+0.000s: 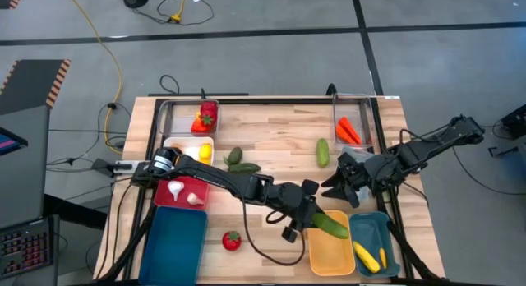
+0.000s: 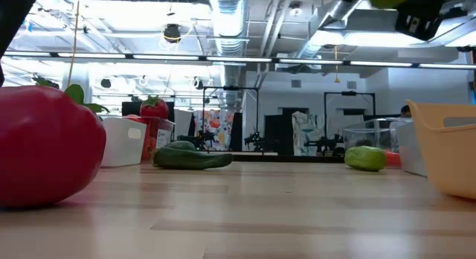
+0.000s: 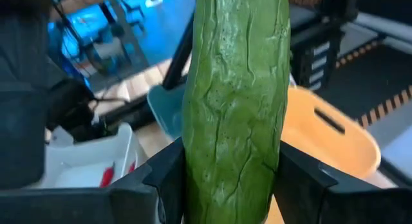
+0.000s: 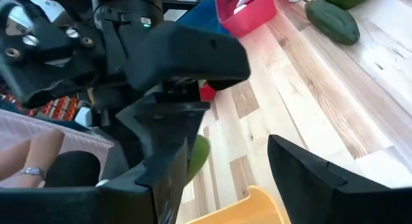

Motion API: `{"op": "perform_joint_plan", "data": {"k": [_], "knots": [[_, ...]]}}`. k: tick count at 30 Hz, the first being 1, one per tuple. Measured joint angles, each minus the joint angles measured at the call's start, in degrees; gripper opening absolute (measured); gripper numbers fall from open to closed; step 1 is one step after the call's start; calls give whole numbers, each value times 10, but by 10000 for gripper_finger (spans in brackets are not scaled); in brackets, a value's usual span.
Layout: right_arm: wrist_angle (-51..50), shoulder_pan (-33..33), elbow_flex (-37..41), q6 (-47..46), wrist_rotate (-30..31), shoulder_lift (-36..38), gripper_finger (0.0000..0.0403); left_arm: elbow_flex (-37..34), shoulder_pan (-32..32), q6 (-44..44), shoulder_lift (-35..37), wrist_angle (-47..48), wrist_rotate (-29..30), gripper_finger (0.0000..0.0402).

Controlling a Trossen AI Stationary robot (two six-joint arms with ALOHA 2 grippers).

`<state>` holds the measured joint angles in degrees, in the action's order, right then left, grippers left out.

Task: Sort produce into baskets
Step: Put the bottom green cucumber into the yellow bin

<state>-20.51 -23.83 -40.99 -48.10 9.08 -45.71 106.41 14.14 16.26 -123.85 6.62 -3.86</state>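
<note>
High view: we see the left gripper (image 1: 316,220) clamped on a long dark-green toy cucumber (image 1: 329,224), carried over the far-left corner of the shallow orange-yellow plastic basket (image 1: 330,253) at the front of the wooden desk (image 1: 271,138). The cucumber's long axis runs diagonally, one end over the basket, the other toward the desk's middle; we judge it is held there for release into that basket. The right gripper (image 1: 343,187) waits just behind, fingers apart and empty, near the small teal basket (image 1: 370,230) holding yellow pieces.

Low view: we see only the basket's orange-yellow wall at the right edge and a green blur at the top edge, probably the raised cucumber, clear of the desk.

Left wrist view: the cucumber (image 3: 235,102) stands between the two dark fingers (image 3: 164,179), pinched near one end, its length pointing away from the wrist toward the basket (image 3: 328,137) beyond.

Right wrist view: we see this gripper's fingers (image 4: 309,176) spread, nothing between them, facing the left arm and the basket's rim (image 4: 257,208).
</note>
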Motion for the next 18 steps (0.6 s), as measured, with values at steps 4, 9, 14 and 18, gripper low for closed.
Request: {"op": "perform_joint_plan", "data": {"k": [4,9,14,18], "knots": [[1,0,0,0,0,0,244,2,4,-15,-14,-40,-6,178],[-5,-1,1,4,-6,3,244,1,8,-18,-49,-79,-55,178],[7,-2,0,5,0,8,244,1,9,-18,-68,-93,-66,178],[7,4,0,6,5,11,244,0,10,-21,-86,-103,-67,178]]}}
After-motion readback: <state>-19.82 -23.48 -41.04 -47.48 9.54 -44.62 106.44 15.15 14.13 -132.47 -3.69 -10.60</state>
